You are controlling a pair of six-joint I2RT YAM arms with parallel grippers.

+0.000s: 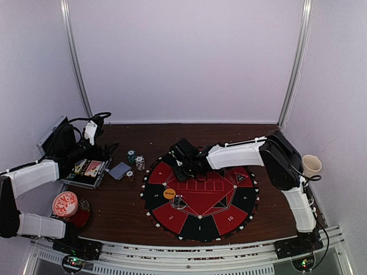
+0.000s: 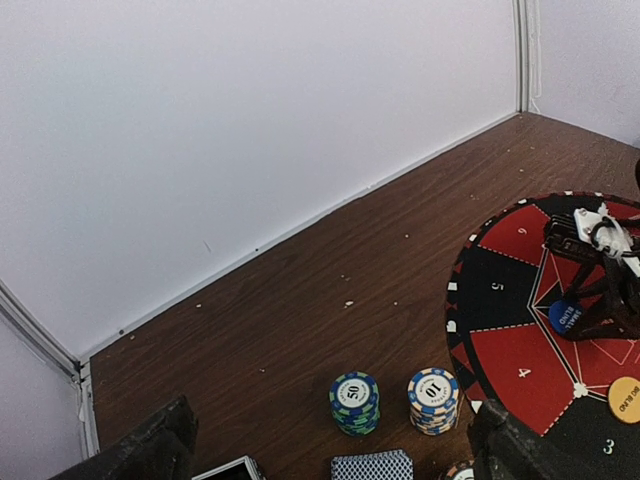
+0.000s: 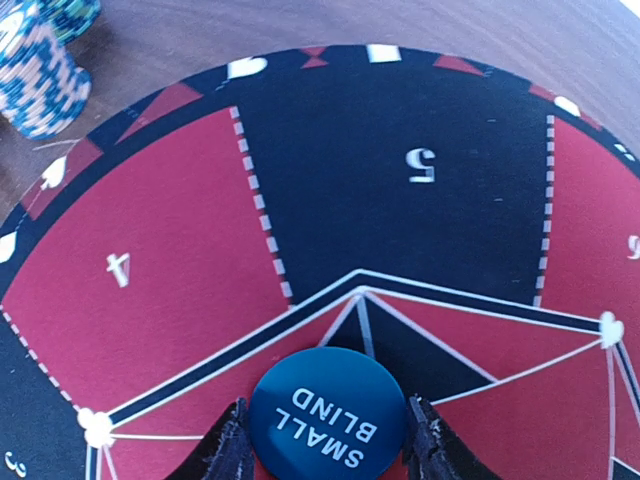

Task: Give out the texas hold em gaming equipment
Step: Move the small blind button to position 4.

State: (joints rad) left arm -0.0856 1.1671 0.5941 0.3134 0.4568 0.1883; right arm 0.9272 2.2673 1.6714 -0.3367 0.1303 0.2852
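Note:
My right gripper (image 3: 328, 436) is shut on the blue button disc (image 3: 328, 412) marked SMALL BLIND. It holds the disc by its edges over the inner part of the mat (image 3: 150, 250), near sectors 4 and 5. The left wrist view shows that disc (image 2: 565, 316) tilted under the right gripper (image 2: 590, 290). The orange button (image 1: 169, 193) lies on the mat's left side. A teal chip stack (image 2: 354, 402) and a white chip stack (image 2: 433, 400) stand left of the mat, with grey-blue-backed cards (image 2: 372, 466) in front of them. My left gripper (image 2: 330, 448) is open above that spot, holding nothing.
An open case (image 1: 86, 169) with cards in it sits at the left. A red-and-white patterned disc (image 1: 65, 203) lies near the front left edge. A cup (image 1: 311, 165) stands at the far right. White walls close in the table's back and sides.

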